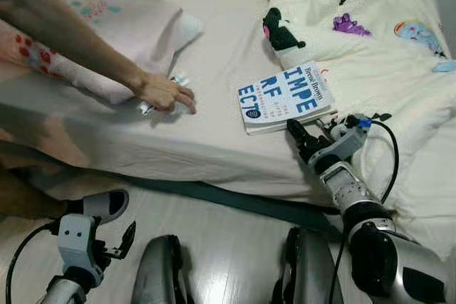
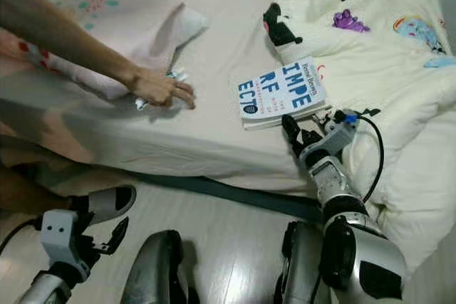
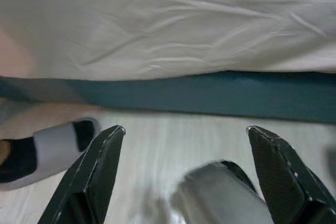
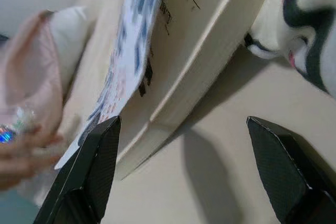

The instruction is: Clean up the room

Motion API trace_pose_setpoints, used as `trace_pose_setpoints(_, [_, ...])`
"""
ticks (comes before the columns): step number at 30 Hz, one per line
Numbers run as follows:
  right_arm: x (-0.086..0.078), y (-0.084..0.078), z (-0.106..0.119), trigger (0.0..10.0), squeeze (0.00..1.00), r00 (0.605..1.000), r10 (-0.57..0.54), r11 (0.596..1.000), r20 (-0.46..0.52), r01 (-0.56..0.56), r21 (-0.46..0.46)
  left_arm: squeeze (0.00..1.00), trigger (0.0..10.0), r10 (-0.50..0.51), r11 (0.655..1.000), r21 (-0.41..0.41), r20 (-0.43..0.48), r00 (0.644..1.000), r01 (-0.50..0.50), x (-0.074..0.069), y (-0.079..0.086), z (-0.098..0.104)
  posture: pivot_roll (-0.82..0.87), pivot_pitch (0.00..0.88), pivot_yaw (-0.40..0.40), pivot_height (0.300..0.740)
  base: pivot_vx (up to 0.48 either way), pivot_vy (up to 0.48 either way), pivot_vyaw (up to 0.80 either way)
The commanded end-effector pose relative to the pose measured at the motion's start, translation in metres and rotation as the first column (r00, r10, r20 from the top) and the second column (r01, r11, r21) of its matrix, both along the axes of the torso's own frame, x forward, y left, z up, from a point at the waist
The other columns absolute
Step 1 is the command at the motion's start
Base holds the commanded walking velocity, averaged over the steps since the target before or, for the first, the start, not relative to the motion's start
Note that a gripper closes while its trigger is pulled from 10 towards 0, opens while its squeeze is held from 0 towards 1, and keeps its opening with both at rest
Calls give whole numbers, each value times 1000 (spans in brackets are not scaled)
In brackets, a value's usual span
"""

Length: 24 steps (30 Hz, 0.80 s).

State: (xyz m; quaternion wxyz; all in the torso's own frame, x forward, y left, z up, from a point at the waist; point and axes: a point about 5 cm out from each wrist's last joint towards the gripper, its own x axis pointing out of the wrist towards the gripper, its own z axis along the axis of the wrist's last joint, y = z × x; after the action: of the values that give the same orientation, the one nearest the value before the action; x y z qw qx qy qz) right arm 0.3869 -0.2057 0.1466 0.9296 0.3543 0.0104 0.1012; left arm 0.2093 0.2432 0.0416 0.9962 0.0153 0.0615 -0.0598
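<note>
A white book (image 1: 285,96) with blue letters lies on the bed near its front edge, partly on the cartoon-print duvet (image 1: 370,48). My right gripper (image 1: 298,135) is open just in front of the book's near edge, its fingers (image 4: 100,166) wide apart with the book's page edge (image 4: 194,72) between and beyond them. A person's hand (image 1: 165,94) presses on crumpled shiny wrappers (image 1: 178,80) on the sheet beside a pink pillow (image 1: 121,26). My left gripper (image 3: 184,177) hangs open low over the floor by the bed.
A grey and black slipper (image 1: 107,204) with a foot in it stands on the pale floor at the left. The dark green bed base (image 1: 242,201) runs below the white sheet (image 1: 178,140). My own grey legs (image 1: 160,272) are at the bottom.
</note>
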Motion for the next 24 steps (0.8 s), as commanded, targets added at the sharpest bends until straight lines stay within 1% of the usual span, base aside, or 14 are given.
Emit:
trace_pose_setpoints(1, [-1,5,-6,10000,0,999,14,999,-31,-14,29,0,10000,-5,1000,4,-52,999,5,-11,1,-6,270,417,67,512,0,0,0])
trace_pose_setpoints(5, [2,5,2,10000,0,1000,21,999,0,-21,45,0,10000,-18,1000,2,-86,996,18,-23,-4,-8,271,419,64,512,0,0,0])
trace_pose_setpoints(6, [2,5,2,10000,0,1000,21,999,0,-21,45,0,10000,-18,1000,2,-86,996,18,-23,-4,-8,271,419,64,512,0,0,0])
trace_pose_setpoints(8, [2,2,9,10000,0,997,53,995,61,-58,82,0,10000,-21,1000,-1,-103,994,21,-28,-7,-9,272,422,62,512,0,0,0])
trace_pose_setpoints(9, [2,2,9,10000,0,997,53,995,61,-58,82,0,10000,-21,1000,-1,-103,994,21,-28,-7,-9,272,422,62,512,0,0,0])
trace_pose_setpoints(11, [1,1,12,10000,0,990,88,989,108,-100,106,0,10000,-22,1000,-4,-114,993,22,-30,-9,-8,270,423,61,512,0,0,0])
trace_pose_setpoints(13, [1,1,12,10000,0,990,88,989,108,-100,106,0,10000,-22,1000,-4,-114,993,22,-30,-9,-8,270,423,61,512,0,0,0])
trace_pose_setpoints(14, [-1,0,13,10000,0,984,118,983,135,-135,121,0,10000,-23,1000,-5,-120,992,23,-32,-9,-8,270,425,62,512,0,0,0])
trace_pose_setpoints(15, [-1,0,13,10000,0,984,118,983,135,-135,121,0,10000,-23,1000,-5,-120,992,23,-32,-9,-8,270,425,62,512,0,0,0])
trace_pose_setpoints(16, [-2,0,15,10000,0,975,149,975,166,-173,140,0,10000,-25,1000,-6,-129,991,25,-33,-10,-7,270,428,63,512,0,0,0])
trace_pose_setpoints(17, [-2,0,15,10000,0,975,149,975,166,-173,140,0,10000,-25,1000,-6,-129,991,25,-33,-10,-7,270,428,63,512,0,0,0])
trace_pose_setpoints(18, [-4,-1,15,10000,0,968,164,969,189,-194,156,0,10000,-27,1000,-5,-136,990,27,-34,-10,-7,271,428,63,512,0,0,0])
trace_pose_setpoints(19, [-4,-5,16,10000,0,968,152,966,201,-188,176,0,10000,-29,1000,-6,-140,990,29,-35,-10,-7,276,433,66,512,0,0,0])
trace_pose_setpoints(24, [-5,-7,16,10000,0,968,143,965,205,-182,189,0,10000,-34,999,-5,-149,988,33,-38,-10,-5,286,438,65,512,0,0,0])
